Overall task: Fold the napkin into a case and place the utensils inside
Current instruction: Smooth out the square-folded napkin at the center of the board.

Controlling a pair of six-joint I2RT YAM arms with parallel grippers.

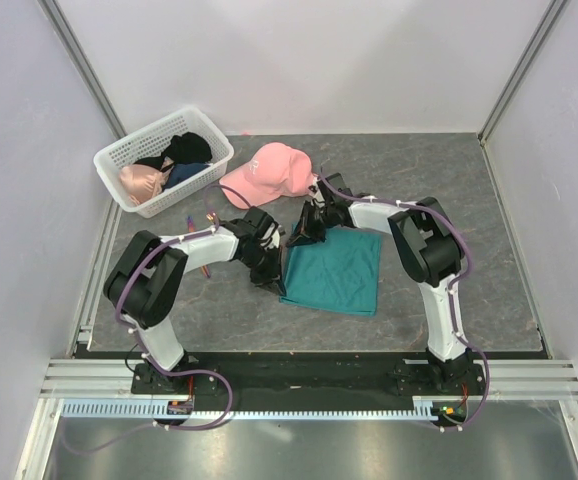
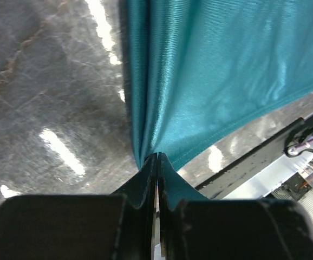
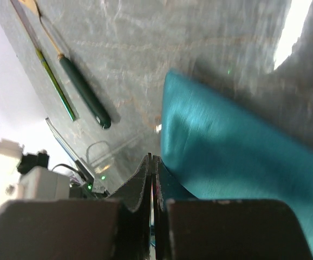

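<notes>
table (image 1: 449, 190) (grey, marbled) | on it: teal napkin (image 1: 334, 270), pink cap (image 1: 269, 172), white basket (image 1: 141, 131), two utensils (image 3: 84, 91)

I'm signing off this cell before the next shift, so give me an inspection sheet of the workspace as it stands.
Surface: grey marbled table, no spills seen.
Job's things: napkin spread as a broad rectangle, not yet a narrow case; fork and thin utensil lie side by side on the table, outside the cloth.
Clutter: pink cap; white basket holding clothes.
Grippers: left hand shut on the napkin's edge; right hand shut on a napkin corner.
Cables: purple cables run along both arms; no snag seen.
Surroundings: white walls and a metal frame; nothing else seen.
</notes>
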